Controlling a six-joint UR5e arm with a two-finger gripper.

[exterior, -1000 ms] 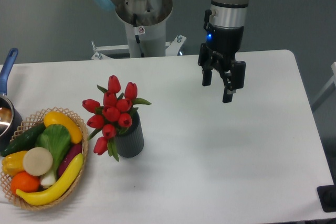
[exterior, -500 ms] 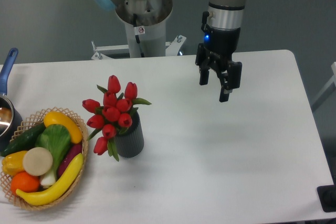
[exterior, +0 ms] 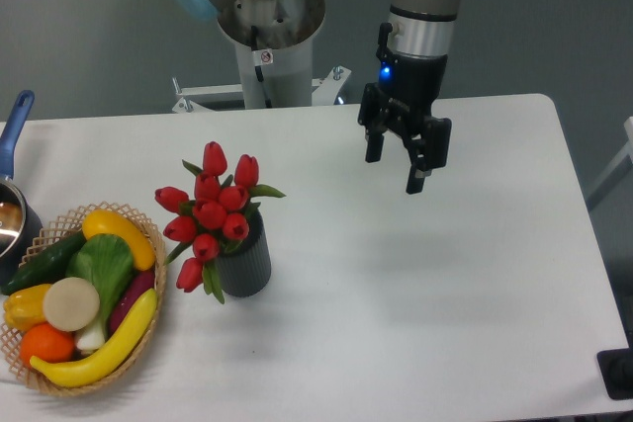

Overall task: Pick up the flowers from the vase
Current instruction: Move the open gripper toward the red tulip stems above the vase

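The arm is built of grey metal tubes with pale blue caps at the joints. Its round silver base column carries a small white sticker with a red mark (too small to read). The wrist ends in a silver ring, then a black housing with a blue lit dot. The gripper [exterior: 394,162] is black, with two slim fingers.

One vase [exterior: 244,261], ten flowers [exterior: 213,211], one basket [exterior: 150,244]

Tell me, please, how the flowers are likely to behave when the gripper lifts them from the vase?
The flowers spread wider than the vase, so they probably splay loosely. Thin stems look floppy. The small vase may tip or lift along. The gripper is open, off to the side.
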